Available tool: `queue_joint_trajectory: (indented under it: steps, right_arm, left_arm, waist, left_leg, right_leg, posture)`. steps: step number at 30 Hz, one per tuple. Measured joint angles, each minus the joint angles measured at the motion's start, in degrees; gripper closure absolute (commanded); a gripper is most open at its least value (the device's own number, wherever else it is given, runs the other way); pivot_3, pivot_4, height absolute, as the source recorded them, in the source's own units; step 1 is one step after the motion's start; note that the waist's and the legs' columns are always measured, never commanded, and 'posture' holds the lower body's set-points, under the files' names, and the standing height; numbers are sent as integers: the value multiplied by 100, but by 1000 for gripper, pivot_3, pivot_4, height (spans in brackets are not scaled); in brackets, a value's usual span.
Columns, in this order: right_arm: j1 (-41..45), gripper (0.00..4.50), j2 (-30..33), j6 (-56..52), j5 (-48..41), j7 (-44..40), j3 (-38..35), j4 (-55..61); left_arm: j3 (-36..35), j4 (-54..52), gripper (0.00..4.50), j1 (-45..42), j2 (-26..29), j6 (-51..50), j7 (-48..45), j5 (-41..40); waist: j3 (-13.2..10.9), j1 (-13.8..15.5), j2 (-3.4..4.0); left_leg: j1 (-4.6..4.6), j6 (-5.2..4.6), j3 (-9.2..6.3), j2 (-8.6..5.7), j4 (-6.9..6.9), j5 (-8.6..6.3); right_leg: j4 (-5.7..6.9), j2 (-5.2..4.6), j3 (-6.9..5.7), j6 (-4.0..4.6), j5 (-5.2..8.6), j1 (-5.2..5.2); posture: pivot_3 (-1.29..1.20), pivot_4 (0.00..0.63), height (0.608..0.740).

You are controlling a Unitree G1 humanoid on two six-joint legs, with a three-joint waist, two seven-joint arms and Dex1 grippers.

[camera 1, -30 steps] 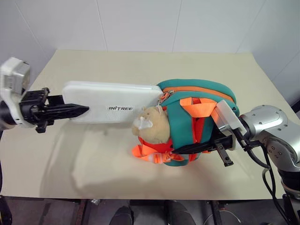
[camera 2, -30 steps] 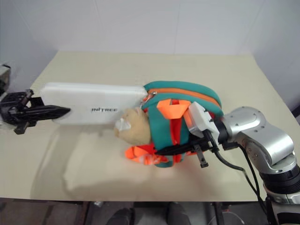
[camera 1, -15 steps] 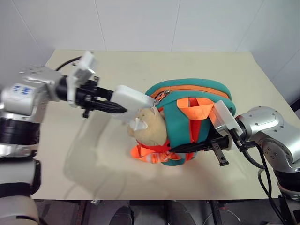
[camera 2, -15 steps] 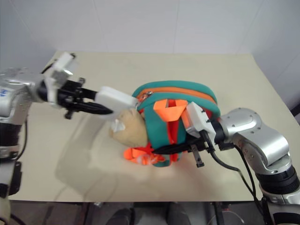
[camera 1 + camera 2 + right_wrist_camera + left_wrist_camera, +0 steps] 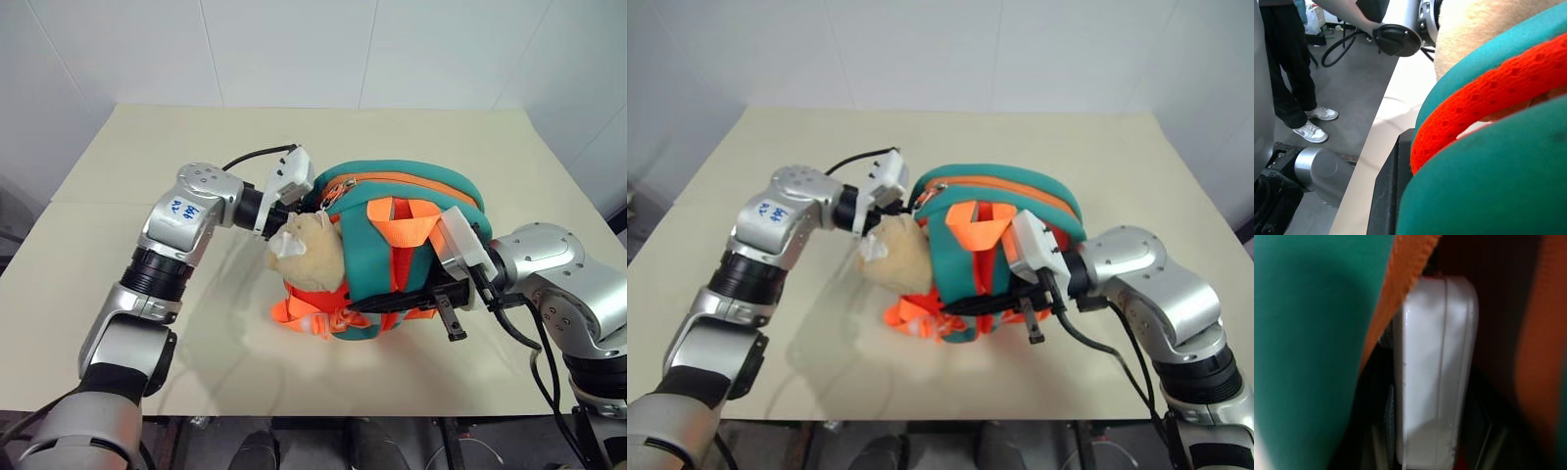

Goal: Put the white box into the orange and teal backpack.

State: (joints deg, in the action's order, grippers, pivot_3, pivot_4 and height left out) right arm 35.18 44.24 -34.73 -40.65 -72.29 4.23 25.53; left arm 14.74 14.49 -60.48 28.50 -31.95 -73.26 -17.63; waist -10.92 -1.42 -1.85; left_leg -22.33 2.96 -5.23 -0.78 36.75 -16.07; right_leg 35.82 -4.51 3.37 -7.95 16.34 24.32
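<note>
Head views: an orange and teal backpack [image 5: 407, 201] stands at the centre of a beige table [image 5: 147, 147], a beige plush toy [image 5: 309, 250] hanging at its 9 o'clock side. The left hand [image 5: 294, 201] reaches into the backpack's opening from 10 o'clock. The right hand [image 5: 411, 299], at 4 o'clock, is clamped shut on the backpack's lower edge.

Left wrist view: the white box [image 5: 1435, 372] sits inside the backpack, gripped by the left hand between teal and orange fabric.

Right wrist view: a person's legs [image 5: 1288, 93] stand on the floor beside the table.
</note>
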Motion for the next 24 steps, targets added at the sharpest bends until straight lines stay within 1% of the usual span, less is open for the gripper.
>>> queue_joint_trajectory:
  steps: [2, 6, 8, 9, 13, 17, 24]
  right_arm:
    - [0, 3965, -3, 0, 6, 17, 0, 0]
    - [1, 3965, -12, -1, 8, 52, 1, 1]
    - [1, 3965, -16, -1, 19, 54, 15, 1]
    - [2, 3965, -18, -1, 35, 54, 29, 1]
    - [9, 3965, -61, 1, 49, 55, 50, -3]
    - [16, 3965, -71, 61, 124, 50, 76, -65]
    - [33, 3965, -96, 94, 167, 42, 124, -104]
  left_arm:
    - [27, -45, 1966, 0, 13, -232, -67, -3]
    - [7, -93, 740, 1, 63, -348, 4, -2]
    - [-22, -125, 146, 2, 212, -341, -46, -3]
    - [-39, -151, 17, 1, 312, -324, -90, -5]
    - [-177, -252, 17, 1, 720, -269, -285, -30]
    - [-511, -292, 17, -4, 1274, -270, -499, -90]
    - [-738, -515, 17, -15, 1745, -464, -656, -237]
  waist:
    - [0, -5, 0]
    - [0, -5, 0]
    - [0, -22, 0]
    - [0, -31, 0]
    - [0, -23, 0]
    - [0, -14, 0]
    - [0, -2, 0]
  left_leg:
    - [0, -1, 0, 0, 2, 0]
    - [0, -2, -3, 0, 12, -1]
    - [0, -2, -2, 0, 13, -1]
    - [0, -2, -2, 1, 13, -1]
    - [0, -2, -4, 1, 13, -1]
    - [-1, -5, -4, 1, 14, -3]
    - [-1, -10, -12, -1, 24, -6]
  right_leg:
    - [3, 0, 0, 0, 0, 0]
    - [6, 0, 0, 0, 0, -1]
    - [7, 1, 1, -1, -1, -1]
    - [8, 1, 1, -1, -1, -1]
    - [7, 2, 0, -1, -1, -1]
    - [6, 2, -1, -1, -1, -1]
    - [1, 1, -6, -5, -2, -15]
  posture:
    - [0, 150, 740]
    - [0, 150, 740]
    - [0, 150, 740]
    - [0, 150, 740]
    - [0, 150, 740]
    - [0, 150, 740]
    - [0, 150, 740]
